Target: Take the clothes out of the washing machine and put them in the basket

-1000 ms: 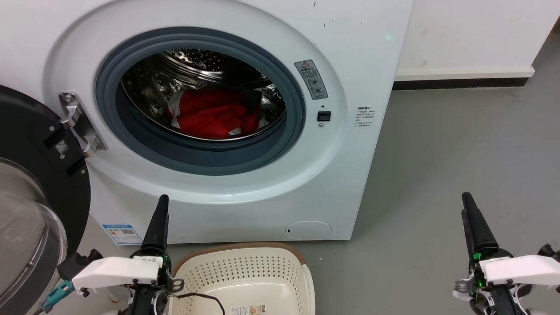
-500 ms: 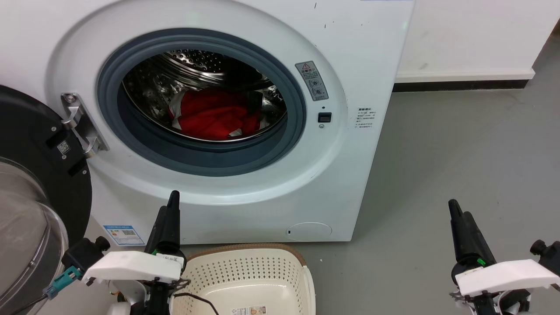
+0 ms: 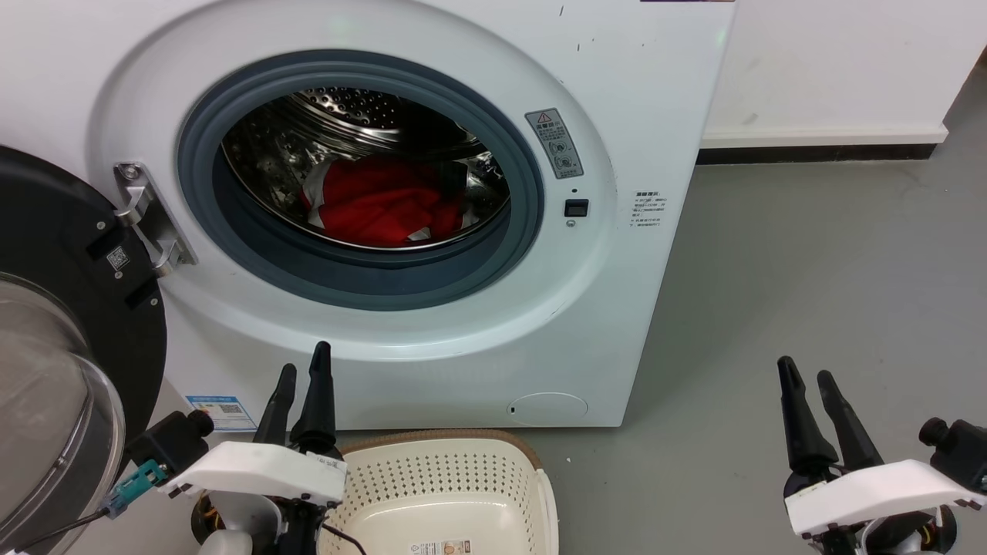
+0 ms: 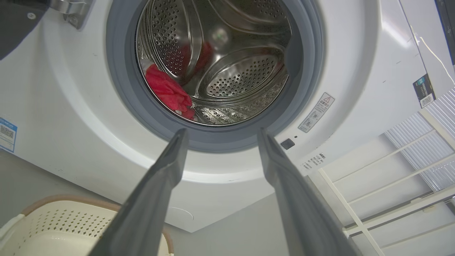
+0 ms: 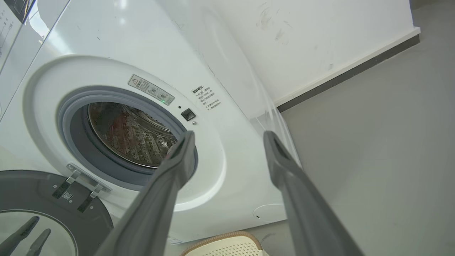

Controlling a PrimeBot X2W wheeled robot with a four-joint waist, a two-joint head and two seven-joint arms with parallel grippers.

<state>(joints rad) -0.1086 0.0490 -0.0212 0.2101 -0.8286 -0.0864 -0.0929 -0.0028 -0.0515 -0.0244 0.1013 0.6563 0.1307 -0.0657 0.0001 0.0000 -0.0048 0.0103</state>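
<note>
Left gripper (image 3: 304,358) and right gripper (image 3: 804,368) have turned since earlier

Both empty, fingers parted. Clothes (image 3: 378,204) lie in washer (image 3: 617,77) drum (image 3: 347,108), far beyond left gripper. Basket (image 3: 432,434) sits near, just right of it.

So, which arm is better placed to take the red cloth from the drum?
Probably left. The left claw, open, sits below the porthole, fingers aimed toward the red garment. The right claw, also open, stands off beside the washing machine.
</note>
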